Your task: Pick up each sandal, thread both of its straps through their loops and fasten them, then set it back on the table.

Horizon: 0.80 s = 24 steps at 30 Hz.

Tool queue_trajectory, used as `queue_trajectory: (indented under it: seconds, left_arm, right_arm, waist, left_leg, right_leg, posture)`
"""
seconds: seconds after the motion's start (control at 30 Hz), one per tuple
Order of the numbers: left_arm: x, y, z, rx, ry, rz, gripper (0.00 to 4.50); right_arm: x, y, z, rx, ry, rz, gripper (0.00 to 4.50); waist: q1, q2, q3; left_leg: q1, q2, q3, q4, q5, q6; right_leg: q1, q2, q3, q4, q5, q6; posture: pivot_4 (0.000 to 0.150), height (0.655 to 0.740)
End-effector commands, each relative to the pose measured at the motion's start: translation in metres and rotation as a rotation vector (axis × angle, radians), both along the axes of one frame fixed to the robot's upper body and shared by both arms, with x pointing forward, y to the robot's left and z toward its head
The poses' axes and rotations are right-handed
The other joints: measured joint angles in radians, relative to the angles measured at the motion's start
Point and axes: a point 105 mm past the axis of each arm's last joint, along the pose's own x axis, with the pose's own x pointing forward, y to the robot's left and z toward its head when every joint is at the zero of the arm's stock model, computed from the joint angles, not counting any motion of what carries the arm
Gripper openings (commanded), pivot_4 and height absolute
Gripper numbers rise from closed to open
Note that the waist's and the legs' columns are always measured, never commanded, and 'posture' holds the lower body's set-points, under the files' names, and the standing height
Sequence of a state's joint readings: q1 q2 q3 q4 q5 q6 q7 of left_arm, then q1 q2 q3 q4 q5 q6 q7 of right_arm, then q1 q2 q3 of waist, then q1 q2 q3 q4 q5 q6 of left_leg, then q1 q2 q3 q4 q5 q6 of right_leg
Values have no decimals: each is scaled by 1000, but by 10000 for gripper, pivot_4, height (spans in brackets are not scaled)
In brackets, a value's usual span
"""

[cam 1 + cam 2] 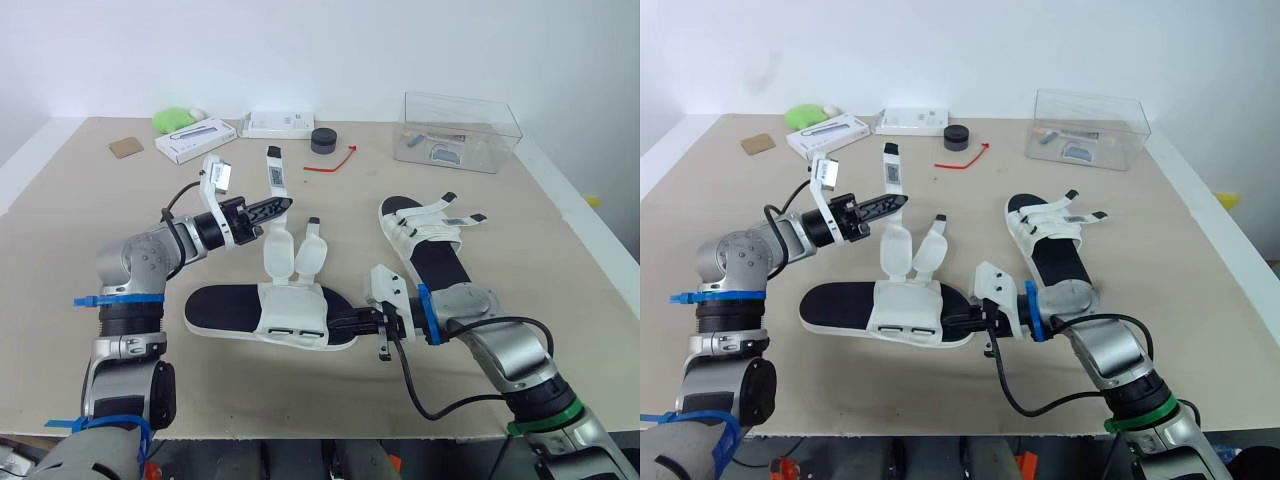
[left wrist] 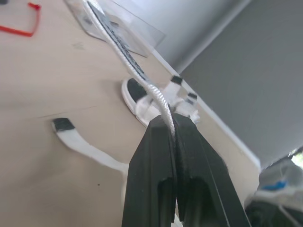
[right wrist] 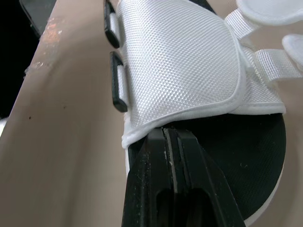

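The near sandal (image 1: pixel 270 318), black sole with a white upper, lies flat at the table's front. My right gripper (image 1: pixel 340 322) is shut over the sole's right end (image 3: pixel 165 132), just beside the white upper (image 3: pixel 180 61). My left gripper (image 1: pixel 284 206) is shut on one of its white straps (image 2: pixel 130 64), holding it upright above the sandal. The other strap (image 1: pixel 310 250) stands loose beside it. A second sandal (image 1: pixel 432 250) lies to the right with its straps (image 1: pixel 452 217) unfastened.
A clear plastic box (image 1: pixel 458 130) sits at the back right. A black round cap (image 1: pixel 323 140), a red tie (image 1: pixel 330 163), two white boxes (image 1: pixel 195 140) (image 1: pixel 278 124), a green object (image 1: pixel 175 118) and a brown pad (image 1: pixel 126 147) lie along the back.
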<state>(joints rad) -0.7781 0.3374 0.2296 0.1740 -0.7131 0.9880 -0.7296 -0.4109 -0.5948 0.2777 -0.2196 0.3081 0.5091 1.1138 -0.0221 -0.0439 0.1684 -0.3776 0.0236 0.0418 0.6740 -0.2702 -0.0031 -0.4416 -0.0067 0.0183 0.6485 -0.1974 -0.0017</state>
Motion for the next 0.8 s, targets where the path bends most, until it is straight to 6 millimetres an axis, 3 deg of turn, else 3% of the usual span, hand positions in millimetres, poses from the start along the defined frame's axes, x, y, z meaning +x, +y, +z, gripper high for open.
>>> queue_trajectory:
  seconds: [0.03, 0.2, 0.4, 0.53, 0.8]
  left_arm:
    - [-16, -4, 25, 52, -168, -39, 977]
    - [-43, -15, 21, 275, -422, -100, 977]
    - [-79, -13, -10, 577, -753, -256, 977]
    - [-85, -11, -16, 654, -910, -297, 977]
    - [-100, -5, -19, 819, -1407, -375, 977]
  right_arm:
    - [5, 5, 11, 18, -29, -3, 0]
    - [13, 4, 9, -2, -30, -29, 0]
    - [15, 3, 5, -20, -28, -31, 0]
    - [16, 4, 3, -25, -29, -29, 0]
    - [18, 7, 3, -34, -37, -17, 0]
  waist:
    - [-1, 0, 0]
    - [0, 0, 0]
    - [-1, 0, 0]
    - [2, 0, 0]
    - [1, 0, 0]
  left_leg:
    - [0, 0, 0, 0, 0, 0]
    - [0, 1, 0, -1, 0, 0]
    - [1, 1, 1, -1, 0, 0]
    - [1, 2, 1, -1, 0, 1]
    - [1, 3, 2, -1, 1, 1]
  right_leg:
    - [0, 0, 0, 0, 0, 0]
    - [0, 1, 0, 0, 0, -1]
    - [0, 1, 1, -1, 0, -1]
    - [0, 2, 0, -1, -1, -1]
    - [0, 2, 0, -1, -2, 3]
  posture:
    - [1500, 7400]
    - [1500, 7400]
    - [1500, 7400]
    - [1500, 7400]
    - [1500, 7400]
